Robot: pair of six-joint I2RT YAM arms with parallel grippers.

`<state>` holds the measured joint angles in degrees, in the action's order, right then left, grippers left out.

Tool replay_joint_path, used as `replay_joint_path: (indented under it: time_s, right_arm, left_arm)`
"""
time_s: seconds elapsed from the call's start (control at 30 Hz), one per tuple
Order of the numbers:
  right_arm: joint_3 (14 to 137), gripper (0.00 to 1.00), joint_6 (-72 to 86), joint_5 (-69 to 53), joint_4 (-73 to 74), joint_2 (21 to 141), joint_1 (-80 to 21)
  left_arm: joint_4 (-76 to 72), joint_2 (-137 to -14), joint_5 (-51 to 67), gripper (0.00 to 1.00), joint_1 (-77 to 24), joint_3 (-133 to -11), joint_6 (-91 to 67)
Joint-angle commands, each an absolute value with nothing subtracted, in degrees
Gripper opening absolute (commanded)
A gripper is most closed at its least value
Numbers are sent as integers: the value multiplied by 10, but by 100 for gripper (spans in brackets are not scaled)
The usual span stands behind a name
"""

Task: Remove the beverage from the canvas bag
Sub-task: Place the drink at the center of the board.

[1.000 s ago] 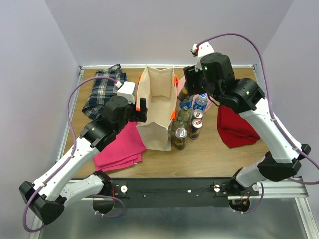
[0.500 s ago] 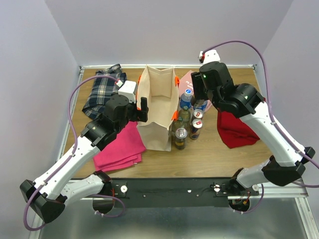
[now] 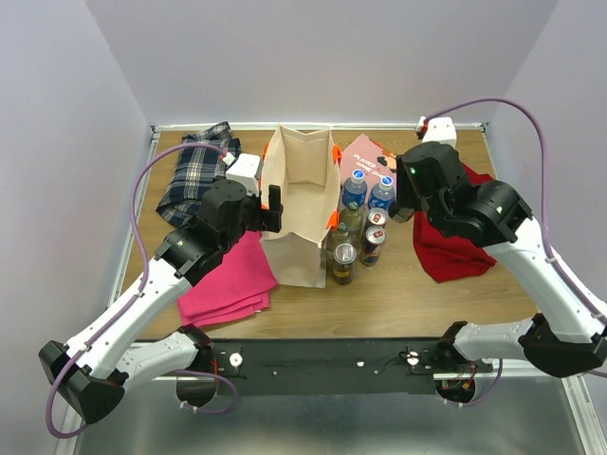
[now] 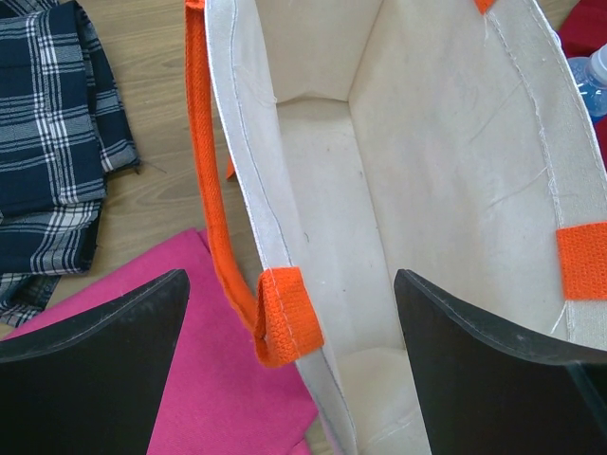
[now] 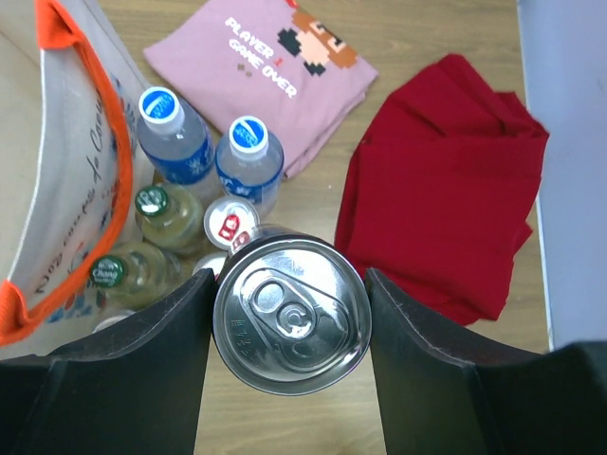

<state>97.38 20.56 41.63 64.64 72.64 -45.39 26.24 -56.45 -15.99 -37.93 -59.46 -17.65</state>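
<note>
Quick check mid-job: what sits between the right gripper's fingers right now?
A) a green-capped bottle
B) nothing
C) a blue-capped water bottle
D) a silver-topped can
D: in the right wrist view the right gripper is closed on a can, its silver pull-tab top filling the gap between the fingers.

Wooden bench [image 3: 398,294]. Left rear: crumpled plaid cloth [image 3: 194,175]. Left front: folded pink cloth [image 3: 228,280], lying against the upright bag [image 3: 299,248] at centre. Just right of the bag: a cluster of standing bottles [image 3: 355,187] and cans [image 3: 373,242]. Right rear: printed T-shirt [image 3: 360,152]. Right: crumpled red cloth [image 3: 446,251].
</note>
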Motion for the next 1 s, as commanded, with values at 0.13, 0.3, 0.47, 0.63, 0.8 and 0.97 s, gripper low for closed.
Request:
replay_joint_path:
  time_s: [0.13, 0.3, 0.47, 0.63, 0.8, 0.97]
  right_arm:
    - [904, 1, 303, 421, 671, 663, -456]
    - [813, 1, 316, 458, 628, 664, -456]
    - [749, 1, 309, 491, 545, 684, -455]
    - [705, 1, 300, 498, 469, 691, -430]
    - [627, 1, 258, 415, 370, 679, -337]
    - [595, 1, 229, 317, 287, 688, -301]
  left_arm:
    - [255, -561, -148, 99, -378, -599, -185]
    - [254, -563, -145, 99, -378, -600, -188]
    - [256, -561, -149, 99, -378, -601, -184]
    - [264, -556, -159, 99, -378, -599, -180]
    - [261, -558, -156, 99, -379, -596, -182]
    - [258, -560, -157, 99, -378, -595, -181]
